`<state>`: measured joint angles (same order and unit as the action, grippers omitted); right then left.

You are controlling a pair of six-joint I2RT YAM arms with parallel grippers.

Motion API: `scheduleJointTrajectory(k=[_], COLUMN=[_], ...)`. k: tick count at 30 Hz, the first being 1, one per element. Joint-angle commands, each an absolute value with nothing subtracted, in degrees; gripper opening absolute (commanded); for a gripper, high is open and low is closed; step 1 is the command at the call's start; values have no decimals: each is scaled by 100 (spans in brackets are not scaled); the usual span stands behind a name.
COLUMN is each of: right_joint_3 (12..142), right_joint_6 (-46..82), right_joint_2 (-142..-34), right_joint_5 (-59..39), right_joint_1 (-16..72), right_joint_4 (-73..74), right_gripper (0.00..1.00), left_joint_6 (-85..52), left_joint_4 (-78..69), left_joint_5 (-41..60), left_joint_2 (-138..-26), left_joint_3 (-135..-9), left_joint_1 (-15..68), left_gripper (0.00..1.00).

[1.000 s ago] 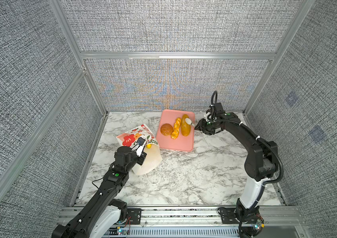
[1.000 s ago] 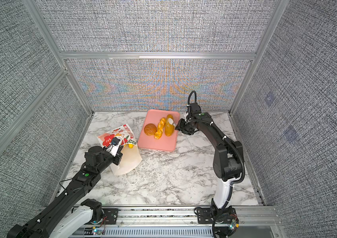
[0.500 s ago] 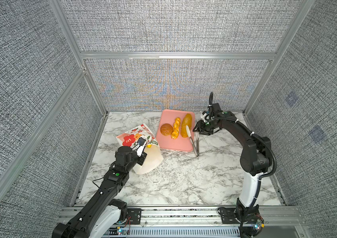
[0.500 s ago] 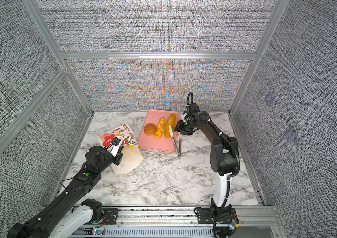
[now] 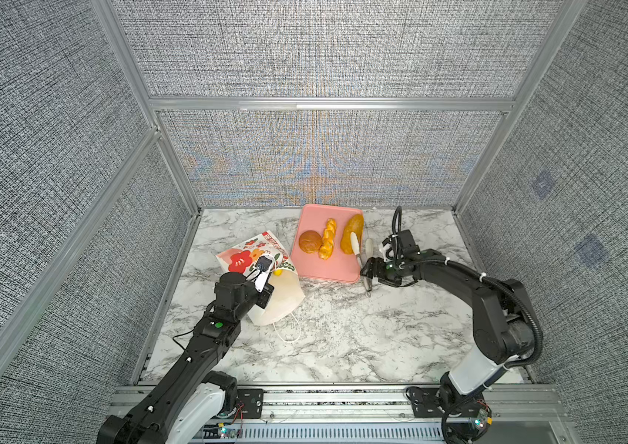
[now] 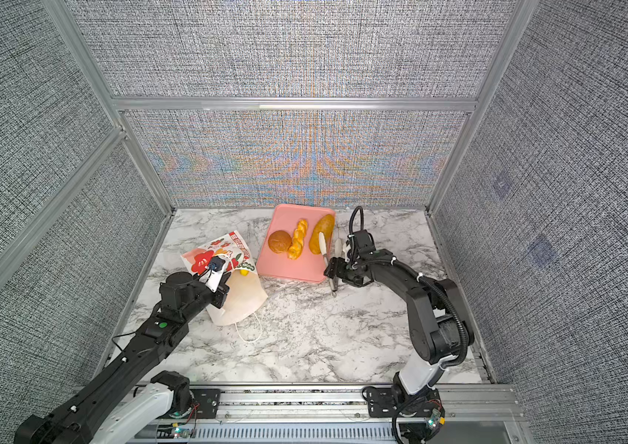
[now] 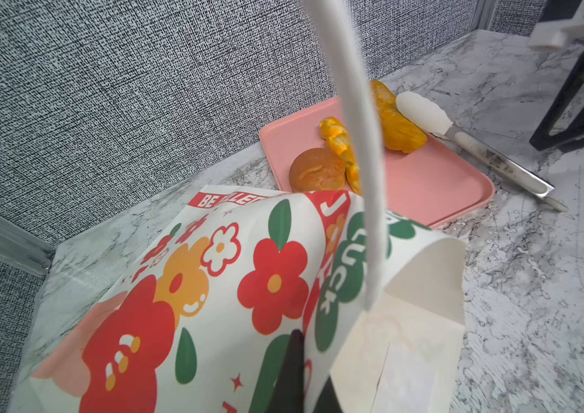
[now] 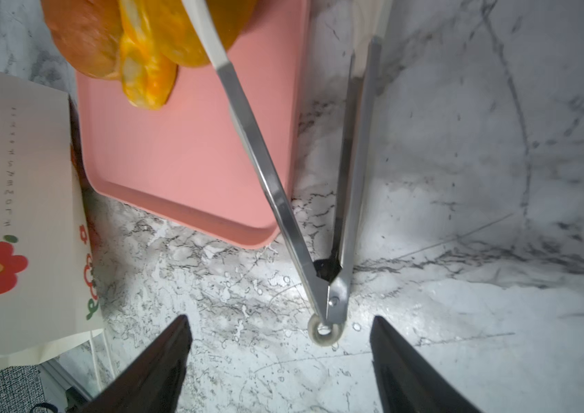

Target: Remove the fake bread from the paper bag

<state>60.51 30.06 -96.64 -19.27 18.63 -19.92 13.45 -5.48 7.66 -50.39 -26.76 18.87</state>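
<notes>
The paper bag (image 5: 245, 258) (image 6: 204, 258) lies tilted on the marble, its mouth toward the front. My left gripper (image 7: 310, 379) is shut on the bag's printed rim (image 7: 211, 286). A small yellow piece of fake bread (image 5: 277, 272) peeks out at the bag's mouth. A round bun (image 5: 309, 241), a twisted stick (image 5: 327, 238) and a long loaf (image 5: 350, 232) lie on the pink tray (image 5: 327, 271). My right gripper (image 8: 279, 320) (image 5: 366, 270) stands open just behind the hinge ring of metal tongs (image 8: 351, 178), holding nothing.
The tongs (image 5: 361, 255) lie spread, one white-tipped arm across the tray's edge against the loaf, the other on the marble. The bag's white cord handle (image 5: 291, 330) trails toward the front. Mesh walls enclose the table on three sides.
My right gripper has opened and let go of the tongs, which now lie spread by the tray. That arm has drawn back toward the tray's front corner. The left arm is unchanged.
</notes>
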Motion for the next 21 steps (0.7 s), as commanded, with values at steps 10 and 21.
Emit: scheduleJointTrajectory(k=[10,21], right_joint_3=[5833,6585], right_joint_6=[3127,2307], right_joint_2=[-10077,-10647], right_joint_5=[-1722,-1738], right_joint_1=[1907,1783], right_joint_4=[-1070,-1085], right_gripper=[80,77], left_joint_6=[1299,1301], left_joint_4=[-635,-637], left_joint_5=[861,868], left_joint_2=[-5089,-5115], left_joint_3=[-2698,-2698], left_joint_1=[1889,1890], left_gripper=[0,0])
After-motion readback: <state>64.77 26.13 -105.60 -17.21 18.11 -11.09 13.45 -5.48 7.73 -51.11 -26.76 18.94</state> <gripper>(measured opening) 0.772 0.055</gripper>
